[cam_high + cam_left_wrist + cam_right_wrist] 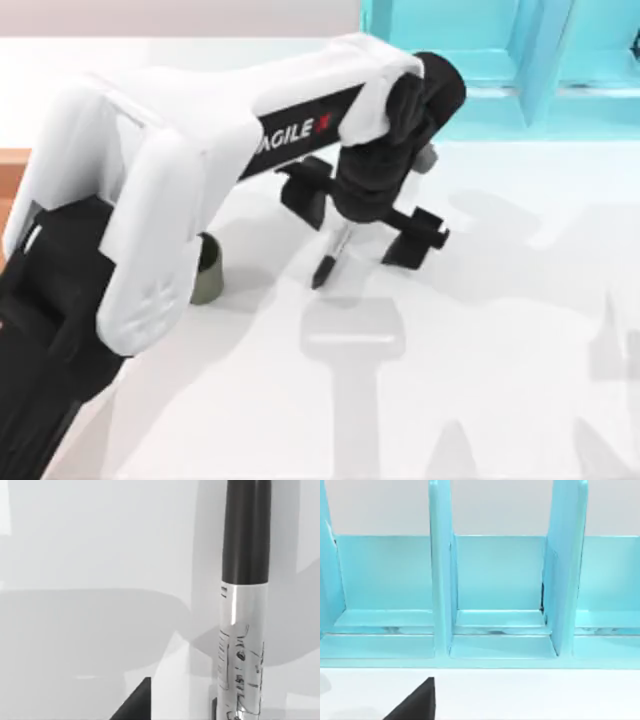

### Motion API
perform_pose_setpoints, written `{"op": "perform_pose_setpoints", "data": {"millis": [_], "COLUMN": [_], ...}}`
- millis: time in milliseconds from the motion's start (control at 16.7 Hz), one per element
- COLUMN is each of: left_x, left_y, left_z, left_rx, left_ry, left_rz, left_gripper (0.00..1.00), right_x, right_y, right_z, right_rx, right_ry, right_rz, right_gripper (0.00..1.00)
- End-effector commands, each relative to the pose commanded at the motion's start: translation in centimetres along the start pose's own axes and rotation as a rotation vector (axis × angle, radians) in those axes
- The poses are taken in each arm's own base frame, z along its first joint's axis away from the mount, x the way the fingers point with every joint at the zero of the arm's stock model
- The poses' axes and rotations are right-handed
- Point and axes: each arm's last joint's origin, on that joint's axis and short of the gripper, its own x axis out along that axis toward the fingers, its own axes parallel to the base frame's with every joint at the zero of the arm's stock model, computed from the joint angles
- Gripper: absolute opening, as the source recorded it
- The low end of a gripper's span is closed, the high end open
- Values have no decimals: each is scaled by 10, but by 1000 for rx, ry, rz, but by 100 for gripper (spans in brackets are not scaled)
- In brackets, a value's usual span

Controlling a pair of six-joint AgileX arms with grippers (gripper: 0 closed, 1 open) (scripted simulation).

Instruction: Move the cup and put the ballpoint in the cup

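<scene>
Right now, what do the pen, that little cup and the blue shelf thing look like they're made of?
The ballpoint: likely plastic, with a matte black end and a glossy pale middle bearing printed marks. The cup: a dull olive-grey wall with no shine, perhaps ceramic or plastic; hard to tell. The turquoise rack: smooth, evenly coloured panels with a faint sheen, probably painted wood or plastic. The left gripper is open around the ballpoint.

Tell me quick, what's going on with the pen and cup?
Left gripper is open around the ballpoint lying flat, mid-table. Cup stands apart, to its left, partly under the left arm. Nothing between them.

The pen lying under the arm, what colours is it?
Black ends, silvery-white printed middle of the slim ballpoint; left wrist view shows it best.
</scene>
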Motion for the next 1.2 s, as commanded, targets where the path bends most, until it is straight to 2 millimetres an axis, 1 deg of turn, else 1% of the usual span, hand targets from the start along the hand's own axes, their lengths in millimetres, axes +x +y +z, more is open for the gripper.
{"op": "perform_pose_setpoints", "data": {"millis": [420, 480, 900, 960, 1080, 1200], "left_x": [0, 0, 0, -36, -40, -54], "left_y": [0, 0, 0, -7, -7, -7], "left_z": [0, 0, 0, -2, -4, -12], "left_rx": [0, 0, 0, -13, -17, -31], "left_ry": [0, 0, 0, -36, -38, -33], "left_rz": [0, 0, 0, -81, -72, -63], "left_gripper": [2, 0, 0, 0, 0, 0], "right_x": [0, 0, 0, 0, 0, 0], "right_y": [0, 0, 0, 0, 0, 0], "right_z": [0, 0, 0, 0, 0, 0], "right_rx": [0, 0, 0, 0, 0, 0], "right_ry": [0, 0, 0, 0, 0, 0], "right_rz": [0, 0, 0, 0, 0, 0], "right_gripper": [100, 100, 100, 100, 100, 100]}}
